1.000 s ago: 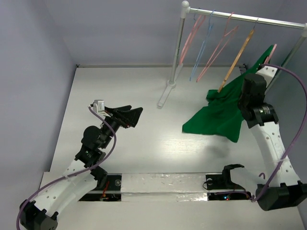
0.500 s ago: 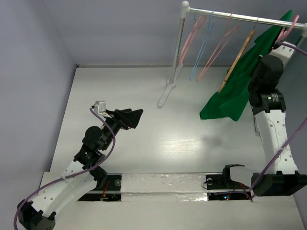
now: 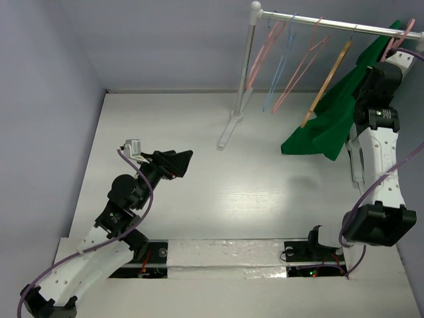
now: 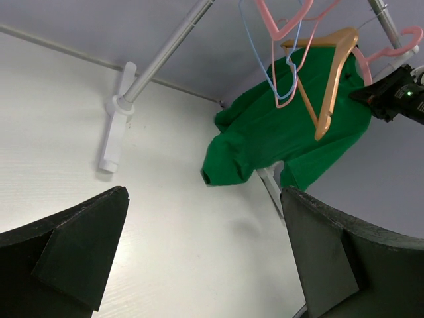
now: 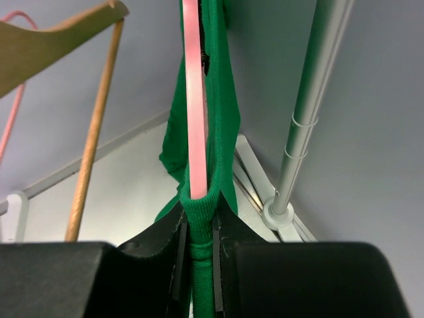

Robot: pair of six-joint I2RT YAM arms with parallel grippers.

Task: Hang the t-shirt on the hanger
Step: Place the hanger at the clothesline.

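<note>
White table (image 3: 199, 192), rail (image 3: 331, 24) over its far right corner. The t-shirt (image 3: 324, 129) hangs clear of the table below the rail's right end, draped on the hanger (image 5: 195, 99). My right gripper (image 5: 199, 232) is clamped on the t-shirt's neckband around the hanger's arm. My left gripper (image 3: 175, 162) hovers over the table's left side, fingers spread wide.

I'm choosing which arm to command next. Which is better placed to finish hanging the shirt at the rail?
Right, probably. The right gripper is shut on the t-shirt and the hanger, up beside the rail. The left gripper is open, empty, far off over the table.
</note>
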